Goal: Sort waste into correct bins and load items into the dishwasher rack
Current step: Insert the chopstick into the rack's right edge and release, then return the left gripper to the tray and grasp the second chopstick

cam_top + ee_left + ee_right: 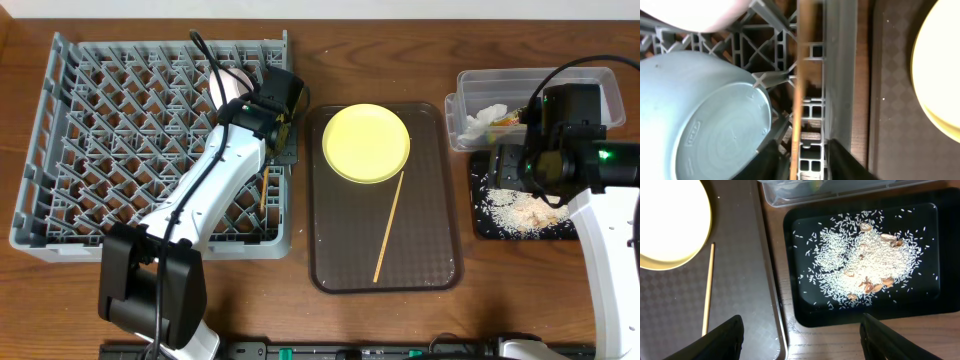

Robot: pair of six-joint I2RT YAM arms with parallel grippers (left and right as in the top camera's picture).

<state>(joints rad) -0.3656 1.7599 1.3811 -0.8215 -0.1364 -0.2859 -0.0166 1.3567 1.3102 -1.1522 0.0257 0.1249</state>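
Overhead top-down; wrist views close, downward, sharing yellow plate (366, 142)

Mid-grey rack (100, 150), upper left overhead: criss-cross lattice. Pale yellow plate (366, 142), ctr: plain, no pattern. Dark brown serving tray (440, 250) under it: fine diamond texture. Light tan wood chopstick (388, 228). Pale blue bowl (710, 120), left of left-wrist view. Glossy black tray (920, 305), right-wrist view; white rice (860, 267) w/ tan-brown bits. Clear tub (465, 105), upper rt. Reddish-brown table (40, 300), wood grain.

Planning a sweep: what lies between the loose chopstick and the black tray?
Only bare brown tray and its rim, then a strip of table; the right wrist view shows it.
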